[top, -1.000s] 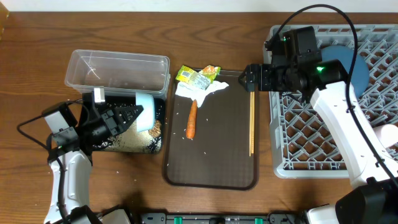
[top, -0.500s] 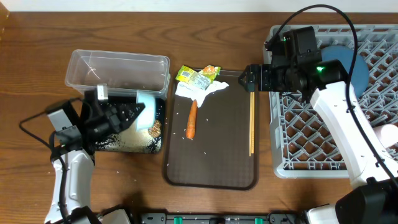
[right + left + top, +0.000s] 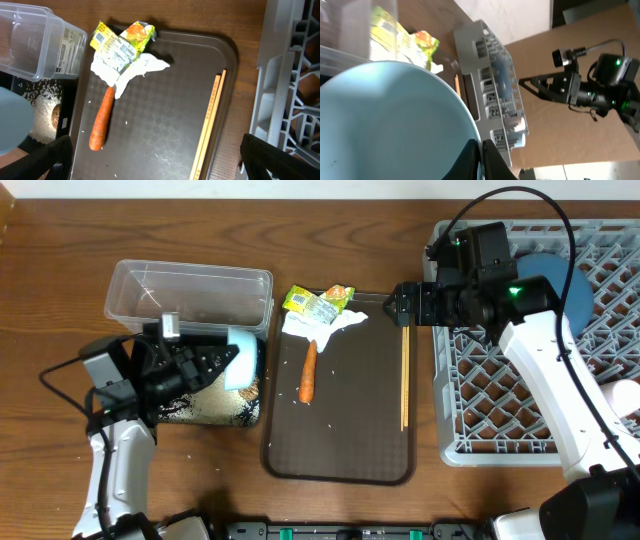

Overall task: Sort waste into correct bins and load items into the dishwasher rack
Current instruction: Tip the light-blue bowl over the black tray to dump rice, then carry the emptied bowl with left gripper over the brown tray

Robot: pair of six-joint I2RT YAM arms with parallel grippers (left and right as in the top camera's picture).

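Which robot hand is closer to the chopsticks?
Right. The right gripper hovers at the chopsticks' top end; the left gripper holds a light-blue cup beyond the tray.

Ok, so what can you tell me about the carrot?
The carrot is thin, orange and whole. It lies flat on the dark brown tray, with one end touching the crumpled white paper. A few white rice grains lie beside it. Nothing grips it.

Left pincer [image 3: 222, 360] is aimed toward the opposite arm and clamped on the bowl [image 3: 243, 362] rim. Right pincer [image 3: 398, 305] is aimed toward the left arm, jaws wide apart.
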